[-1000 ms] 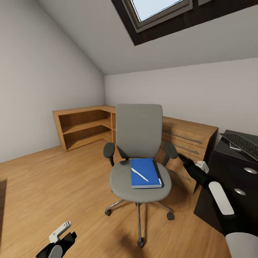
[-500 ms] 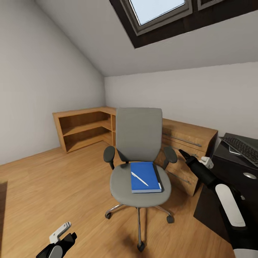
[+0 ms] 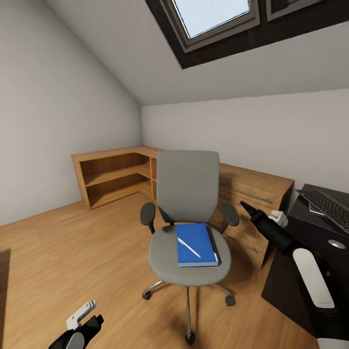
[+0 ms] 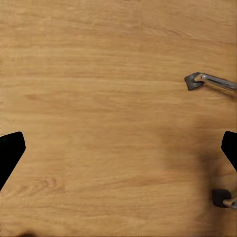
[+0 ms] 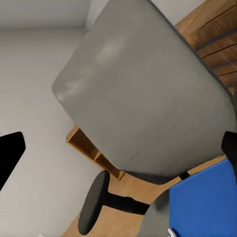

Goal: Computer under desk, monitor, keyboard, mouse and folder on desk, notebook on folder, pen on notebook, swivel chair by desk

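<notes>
Reaching toward the swivel chair [image 3: 188, 228], the right end effector [image 3: 248, 208] hangs beside its armrest, fingers spread and empty. The blue folder [image 3: 195, 245] lies on the seat, pen [image 3: 188, 247] on top. Next likely move: descend, grip the folder's near edge. Left end effector [image 3: 80, 317] also open.

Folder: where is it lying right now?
In the head view the folder lies flat on the seat of the swivel chair, centre frame, with the pen on top and the right claw raised beside the chair.
</notes>
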You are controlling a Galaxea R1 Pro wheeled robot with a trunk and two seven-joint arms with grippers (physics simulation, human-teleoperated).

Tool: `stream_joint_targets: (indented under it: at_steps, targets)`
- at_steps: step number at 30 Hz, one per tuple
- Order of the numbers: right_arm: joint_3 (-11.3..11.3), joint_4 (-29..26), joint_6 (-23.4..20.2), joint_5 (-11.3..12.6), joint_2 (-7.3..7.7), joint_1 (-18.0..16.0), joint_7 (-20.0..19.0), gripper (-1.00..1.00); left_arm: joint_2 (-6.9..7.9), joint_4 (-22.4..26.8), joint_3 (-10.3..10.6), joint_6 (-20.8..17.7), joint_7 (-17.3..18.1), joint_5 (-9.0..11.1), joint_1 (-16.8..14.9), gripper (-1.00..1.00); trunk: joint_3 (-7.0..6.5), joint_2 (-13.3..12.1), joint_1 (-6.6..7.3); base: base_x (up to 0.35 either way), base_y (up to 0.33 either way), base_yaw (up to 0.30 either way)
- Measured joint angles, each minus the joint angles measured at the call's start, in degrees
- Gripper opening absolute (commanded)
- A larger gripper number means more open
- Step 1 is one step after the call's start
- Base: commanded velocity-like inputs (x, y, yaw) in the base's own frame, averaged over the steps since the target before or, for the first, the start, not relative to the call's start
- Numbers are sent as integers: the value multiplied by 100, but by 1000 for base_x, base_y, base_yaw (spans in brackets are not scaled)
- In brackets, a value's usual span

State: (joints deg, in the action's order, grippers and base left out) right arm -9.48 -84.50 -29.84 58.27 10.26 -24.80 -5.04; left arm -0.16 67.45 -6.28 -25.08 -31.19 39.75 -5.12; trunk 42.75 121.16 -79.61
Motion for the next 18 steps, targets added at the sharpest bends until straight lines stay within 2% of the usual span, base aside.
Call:
stream_joint_targets:
  at_steps: [18]
  targets:
    - [3, -54, -7, -6, 3, 6, -4, 100, -7, 32, 18, 142, -29, 9, 4, 100, -323, -722, 395, 0, 0, 0]
